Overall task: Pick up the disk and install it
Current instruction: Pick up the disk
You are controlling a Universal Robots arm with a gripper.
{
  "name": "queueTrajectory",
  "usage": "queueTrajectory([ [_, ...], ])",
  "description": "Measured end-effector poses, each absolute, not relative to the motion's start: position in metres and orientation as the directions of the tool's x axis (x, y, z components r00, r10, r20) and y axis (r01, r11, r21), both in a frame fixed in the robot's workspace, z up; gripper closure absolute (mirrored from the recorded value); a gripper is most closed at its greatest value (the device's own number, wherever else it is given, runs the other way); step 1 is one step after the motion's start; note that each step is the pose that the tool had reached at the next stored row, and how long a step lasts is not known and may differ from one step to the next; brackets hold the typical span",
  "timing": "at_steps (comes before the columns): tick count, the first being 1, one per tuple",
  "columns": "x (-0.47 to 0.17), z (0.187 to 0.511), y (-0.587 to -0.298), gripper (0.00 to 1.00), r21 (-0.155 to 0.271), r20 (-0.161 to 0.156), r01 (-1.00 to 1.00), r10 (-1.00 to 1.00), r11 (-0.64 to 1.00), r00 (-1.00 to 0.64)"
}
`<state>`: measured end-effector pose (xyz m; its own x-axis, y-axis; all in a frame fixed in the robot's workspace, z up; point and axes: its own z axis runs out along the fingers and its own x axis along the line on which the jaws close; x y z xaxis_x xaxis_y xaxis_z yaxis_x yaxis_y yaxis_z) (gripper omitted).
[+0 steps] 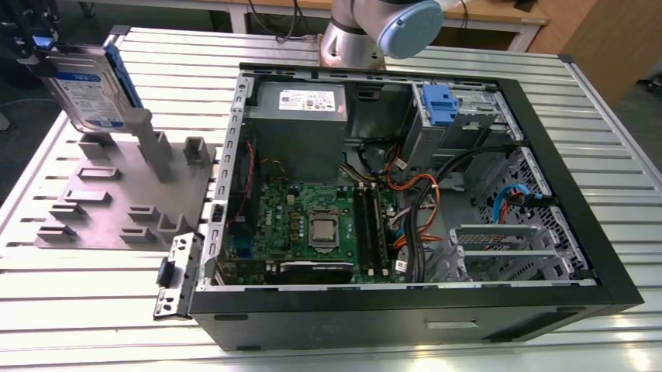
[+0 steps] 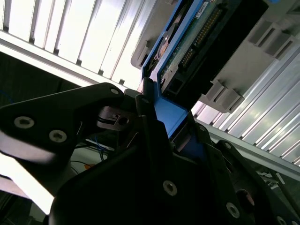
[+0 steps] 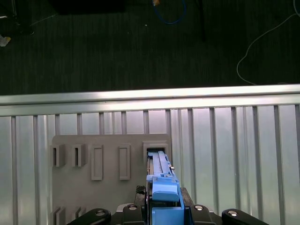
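The disk [image 1: 88, 85], a silver drive with a white-and-blue label and a blue carrier frame, stands on edge at the exterior view's far left, over the grey slotted fixture [image 1: 114, 209]. My gripper [image 1: 31, 43] is at its upper end. In the second wrist view the black fingers [image 2: 150, 117] press on the blue frame of the disk [image 2: 197, 33] from both sides. In the first wrist view the disk [image 3: 161, 187] runs down from the gripper [image 3: 164, 208] to a slot of the fixture [image 3: 108, 145]. Whether its lower end still sits in the slot I cannot tell.
An open computer case [image 1: 579, 194] lies in the middle of the slatted metal table [image 1: 621, 101], with motherboard, cables and a drive bay with a blue latch [image 1: 439, 101] at its far side. The arm's base [image 1: 373, 31] stands behind the case. A dark floor lies beyond the table edge [image 3: 150, 96].
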<state>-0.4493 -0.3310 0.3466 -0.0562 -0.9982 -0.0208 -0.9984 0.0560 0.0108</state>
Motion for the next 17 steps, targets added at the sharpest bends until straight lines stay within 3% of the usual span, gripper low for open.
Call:
queueTrajectory([
  [17,-0.4493,0.3502,-0.331,0.63,0.011,-0.021,-0.998,-0.998,0.056,-0.056],
])
